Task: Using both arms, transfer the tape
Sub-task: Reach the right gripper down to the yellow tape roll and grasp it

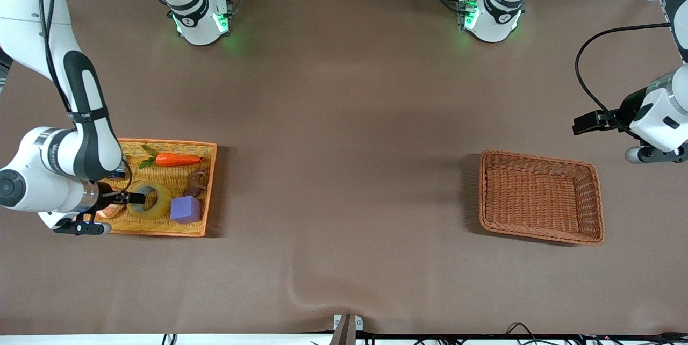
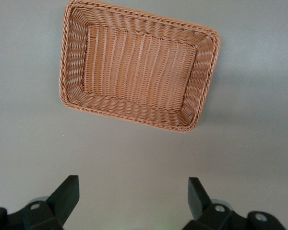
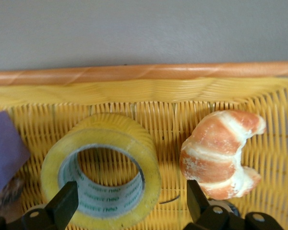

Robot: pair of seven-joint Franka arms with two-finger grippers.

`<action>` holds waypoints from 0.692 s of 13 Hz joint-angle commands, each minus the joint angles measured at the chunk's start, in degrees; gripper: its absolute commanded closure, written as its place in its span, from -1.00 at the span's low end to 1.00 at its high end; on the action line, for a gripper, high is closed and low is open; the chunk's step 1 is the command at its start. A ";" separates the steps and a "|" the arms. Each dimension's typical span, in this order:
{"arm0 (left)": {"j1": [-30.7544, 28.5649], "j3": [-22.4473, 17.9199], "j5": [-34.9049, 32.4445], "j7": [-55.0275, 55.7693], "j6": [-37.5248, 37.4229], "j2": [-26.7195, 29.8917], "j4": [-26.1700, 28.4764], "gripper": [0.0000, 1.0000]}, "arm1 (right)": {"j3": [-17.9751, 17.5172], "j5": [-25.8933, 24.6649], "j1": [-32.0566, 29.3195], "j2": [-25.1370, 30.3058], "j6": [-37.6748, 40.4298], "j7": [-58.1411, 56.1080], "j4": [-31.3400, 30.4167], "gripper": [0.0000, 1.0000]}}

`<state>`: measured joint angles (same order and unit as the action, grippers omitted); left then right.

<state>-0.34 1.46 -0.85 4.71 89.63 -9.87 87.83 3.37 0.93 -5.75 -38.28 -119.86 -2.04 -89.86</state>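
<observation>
Glossy translucent tape (image 3: pixel 102 170), woven wicker basket (image 2: pixel 139 69), matt brown tablecloth (image 1: pixel 344 119)

One tape (image 1: pixel 149 199), one purple cube (image 1: pixel 186 209), one carrot (image 1: pixel 176 160), one croissant (image 3: pixel 221 153), one small brown figure (image 1: pixel 195 181) (kind unclear), all in yellow tray (image 1: pixel 208 184); one brown basket (image 1: pixel 540 158) well apart from tray; two arms.

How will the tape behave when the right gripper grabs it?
The tape lies flat in the tray, so it probably won't roll. Its glossy wall may slip between the right gripper's open fingers. The thick ring looks stiff and light.
</observation>
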 commanded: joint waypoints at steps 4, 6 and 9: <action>0.25 0.12 -0.64 -0.23 0.99 -1.82 -0.82 -1.00 | -0.55 0.21 -0.58 0.05 0.68 6.08 -3.99 -1.00; 0.25 0.21 -0.64 -0.14 1.25 -1.91 -0.65 -1.00 | -0.55 0.21 -0.58 0.22 1.46 5.99 -4.53 0.75; 0.34 0.30 -0.56 0.03 1.43 -1.91 -0.73 -1.00 | -0.64 0.30 -1.19 0.49 1.47 5.47 -4.27 1.00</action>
<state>-0.18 1.55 -0.85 4.71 90.81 -11.57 87.83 3.33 0.96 -5.89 -38.60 -118.97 3.13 -93.90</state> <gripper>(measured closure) 0.000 0.427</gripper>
